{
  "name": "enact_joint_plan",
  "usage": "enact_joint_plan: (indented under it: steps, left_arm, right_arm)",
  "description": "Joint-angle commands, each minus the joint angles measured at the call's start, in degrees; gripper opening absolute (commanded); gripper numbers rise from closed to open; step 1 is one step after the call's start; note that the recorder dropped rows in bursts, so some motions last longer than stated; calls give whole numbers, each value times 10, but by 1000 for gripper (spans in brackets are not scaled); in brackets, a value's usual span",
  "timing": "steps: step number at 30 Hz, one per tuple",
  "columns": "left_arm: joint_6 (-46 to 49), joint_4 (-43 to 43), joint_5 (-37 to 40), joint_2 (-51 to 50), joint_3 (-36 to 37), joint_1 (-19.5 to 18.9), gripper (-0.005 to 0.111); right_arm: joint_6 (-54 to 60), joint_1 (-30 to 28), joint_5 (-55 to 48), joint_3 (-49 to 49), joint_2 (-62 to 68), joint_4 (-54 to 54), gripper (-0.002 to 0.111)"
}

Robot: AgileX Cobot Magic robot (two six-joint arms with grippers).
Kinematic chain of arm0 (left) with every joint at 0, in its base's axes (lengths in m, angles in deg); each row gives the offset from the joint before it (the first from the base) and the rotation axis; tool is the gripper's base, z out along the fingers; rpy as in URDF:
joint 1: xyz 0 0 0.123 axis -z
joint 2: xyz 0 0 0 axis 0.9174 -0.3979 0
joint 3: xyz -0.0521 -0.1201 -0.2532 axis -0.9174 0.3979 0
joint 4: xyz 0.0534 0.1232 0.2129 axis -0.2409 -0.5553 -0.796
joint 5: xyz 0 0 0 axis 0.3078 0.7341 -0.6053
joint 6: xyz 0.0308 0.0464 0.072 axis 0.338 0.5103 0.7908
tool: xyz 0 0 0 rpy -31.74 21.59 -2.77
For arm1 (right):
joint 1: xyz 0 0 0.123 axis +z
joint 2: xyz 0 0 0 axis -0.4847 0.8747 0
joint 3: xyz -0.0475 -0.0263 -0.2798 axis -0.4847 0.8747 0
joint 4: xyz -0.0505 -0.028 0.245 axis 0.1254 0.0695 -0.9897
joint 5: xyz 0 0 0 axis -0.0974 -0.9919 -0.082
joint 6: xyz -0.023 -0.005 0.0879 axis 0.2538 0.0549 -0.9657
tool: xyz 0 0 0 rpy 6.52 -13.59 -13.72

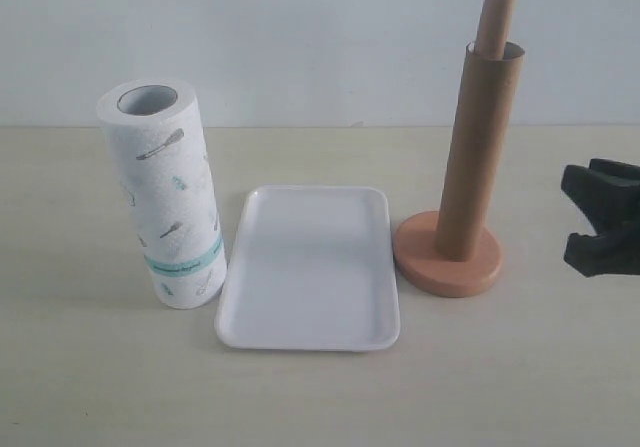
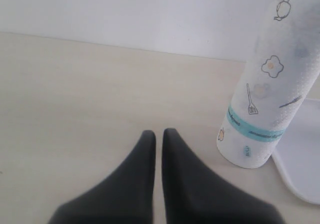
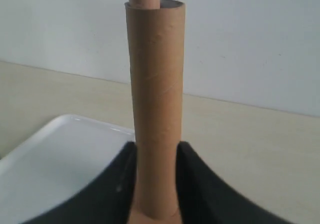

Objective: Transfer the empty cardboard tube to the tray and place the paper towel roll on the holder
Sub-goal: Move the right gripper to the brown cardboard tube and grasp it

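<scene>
The empty cardboard tube (image 1: 478, 157) stands upright over the holder's post (image 1: 496, 12), resting on the round pink base (image 1: 447, 262). The white tray (image 1: 310, 267) lies empty left of the holder. Further left the paper towel roll (image 1: 170, 197) stands on end, teal band low. My right gripper (image 1: 572, 215) is open at the right edge, a short way from the tube. In the right wrist view the tube (image 3: 156, 73) shows between the spread fingers of the right gripper (image 3: 156, 145), untouched. My left gripper (image 2: 158, 133) is shut and empty, near the roll (image 2: 270, 83).
A pale wall runs along the far edge of the beige tabletop (image 1: 320, 397). The tray's corner (image 2: 302, 169) lies just beyond the roll in the left wrist view, and the tray (image 3: 65, 159) sits beside the holder in the right wrist view.
</scene>
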Motion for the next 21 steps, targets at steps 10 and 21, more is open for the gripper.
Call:
enact_joint_plan:
  steps: [10, 21]
  left_arm:
    - [0, 3, -3, 2, 2, -1, 5]
    - [0, 3, -3, 2, 2, -1, 5]
  right_arm:
    - [-41, 0, 85, -75, 168, 33, 87]
    - [-18, 54, 69, -195, 268, 6, 87]
